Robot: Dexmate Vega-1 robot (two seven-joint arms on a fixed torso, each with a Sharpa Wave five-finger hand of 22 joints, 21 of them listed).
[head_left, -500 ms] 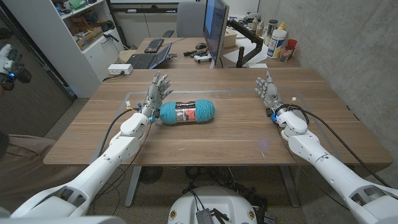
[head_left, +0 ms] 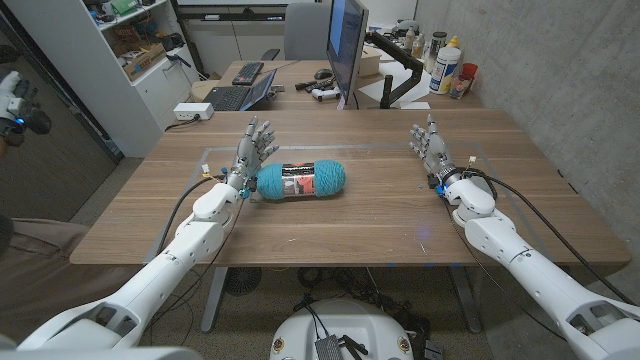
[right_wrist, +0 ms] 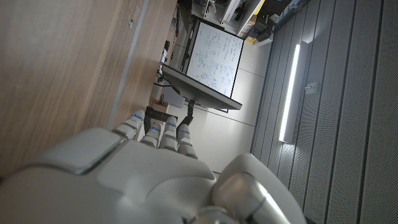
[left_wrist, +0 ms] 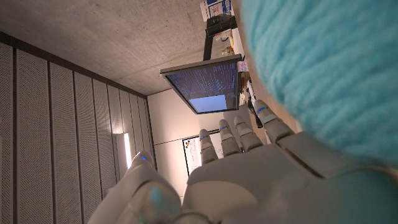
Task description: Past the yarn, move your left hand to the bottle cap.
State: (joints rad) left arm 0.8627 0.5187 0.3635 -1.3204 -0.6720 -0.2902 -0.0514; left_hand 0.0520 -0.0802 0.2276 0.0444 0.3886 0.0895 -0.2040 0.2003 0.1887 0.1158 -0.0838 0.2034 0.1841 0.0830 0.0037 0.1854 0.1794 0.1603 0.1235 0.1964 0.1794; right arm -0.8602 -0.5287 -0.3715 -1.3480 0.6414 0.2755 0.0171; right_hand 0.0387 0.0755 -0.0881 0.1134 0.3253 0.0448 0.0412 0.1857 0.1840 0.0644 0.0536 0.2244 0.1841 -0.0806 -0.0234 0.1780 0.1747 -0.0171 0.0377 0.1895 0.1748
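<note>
Beside the yarn [head_left: 302, 180], left robot hand [head_left: 250, 150] open; right robot hand [head_left: 430, 147] seemingly open too.

We see a teal yarn [head_left: 302, 180] skein wrapped in a dark band with red and white print, lying on a brown wood-grain worktop [head_left: 350, 215]. Our left hand [head_left: 251, 147] and right hand [head_left: 431, 145] are pale grey with small blue marks on the fingers [left_wrist: 229, 135], on white arms.
</note>
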